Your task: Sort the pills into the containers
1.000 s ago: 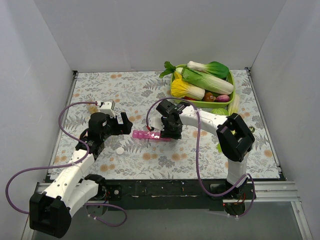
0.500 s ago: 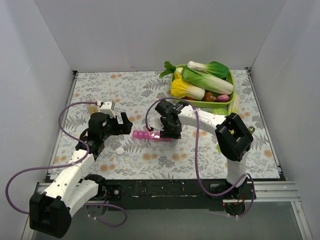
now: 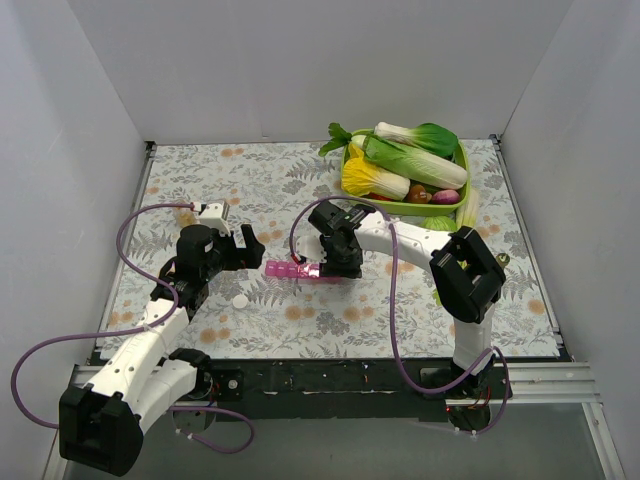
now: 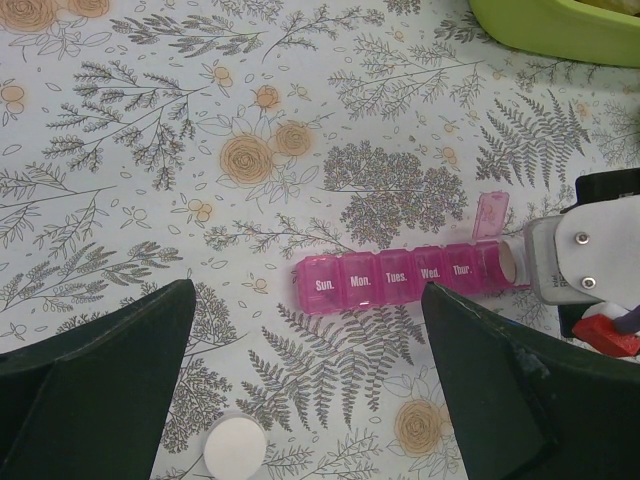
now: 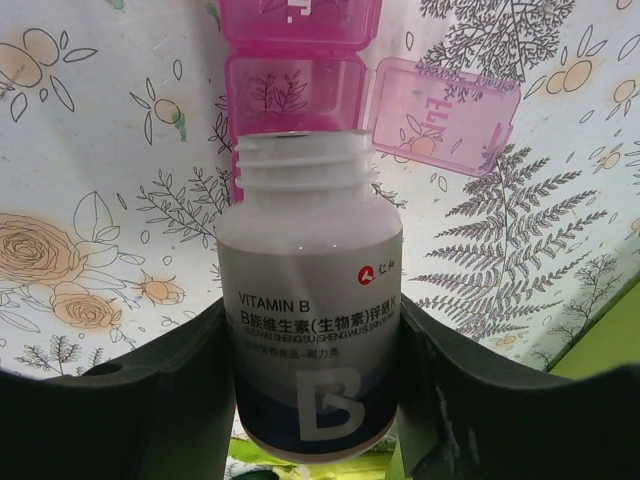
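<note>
— Finding the pink pill organizer (image 4: 400, 277) where?

— Lying flat on the floral surface (image 3: 250, 180), around the middle, between the two arms. Stretching lengthwise left to right, slanting slightly toward the near edge at the right end.

— Pointing which way?

— Pointing the "Sun." end toward the left arm's side and the opposite end toward the right arm. Showing Sun., Mon., Tues., Wed., Thur. in that order in the left wrist view, all five with lids down. Showing the next compartment's lid (image 4: 491, 213) flipped open toward the far side.

— And the right hand (image 3: 341, 264)?

— Gripping a Vitamin B bottle (image 5: 310, 340) by its sides, partly closed around it. Holding it uncapped and tipped over, aiming the open neck along the strip, right at the opened compartment at the right end.

— Left hand (image 3: 248, 243)?

— Hovering spread fully wide and holding nothing. Facing the Sun. end from the left, apart from the strip.

— Seeing anything else?

— Spotting a round white cap (image 4: 235, 447) lying flat near the Sun. end, on the side toward the near edge. Also seeing a green tray (image 3: 408, 209) piled with toy vegetables (image 3: 410, 155) at the far right, well apart from the strip.
</note>
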Robot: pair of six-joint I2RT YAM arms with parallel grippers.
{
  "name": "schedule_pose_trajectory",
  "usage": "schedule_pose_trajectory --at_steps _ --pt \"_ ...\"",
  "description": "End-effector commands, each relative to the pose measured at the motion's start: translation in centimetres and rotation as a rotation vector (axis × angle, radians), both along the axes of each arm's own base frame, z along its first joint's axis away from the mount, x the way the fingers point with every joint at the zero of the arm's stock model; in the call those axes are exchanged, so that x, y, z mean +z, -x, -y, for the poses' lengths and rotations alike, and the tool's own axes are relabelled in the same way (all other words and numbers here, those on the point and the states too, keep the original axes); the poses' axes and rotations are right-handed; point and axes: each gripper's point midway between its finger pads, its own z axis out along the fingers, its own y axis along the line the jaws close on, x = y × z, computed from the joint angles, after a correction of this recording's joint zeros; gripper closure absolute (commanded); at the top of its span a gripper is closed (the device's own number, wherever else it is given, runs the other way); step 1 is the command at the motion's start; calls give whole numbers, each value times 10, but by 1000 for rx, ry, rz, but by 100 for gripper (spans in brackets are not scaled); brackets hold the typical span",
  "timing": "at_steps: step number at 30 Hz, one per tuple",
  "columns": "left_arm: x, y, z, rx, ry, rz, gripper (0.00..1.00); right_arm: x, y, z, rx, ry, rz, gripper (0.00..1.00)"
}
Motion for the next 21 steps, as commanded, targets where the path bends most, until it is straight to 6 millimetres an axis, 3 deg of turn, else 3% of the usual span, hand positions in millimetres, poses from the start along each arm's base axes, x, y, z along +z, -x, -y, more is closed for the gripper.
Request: schedule_pose_trajectory --at_steps 1,21 --pt "18 -3 1 -13 7 55 2 11 -2 -5 4 2 19 97" --pt "18 -3 0 -12 8 54 2 11 -2 -7 17 29 31 96"
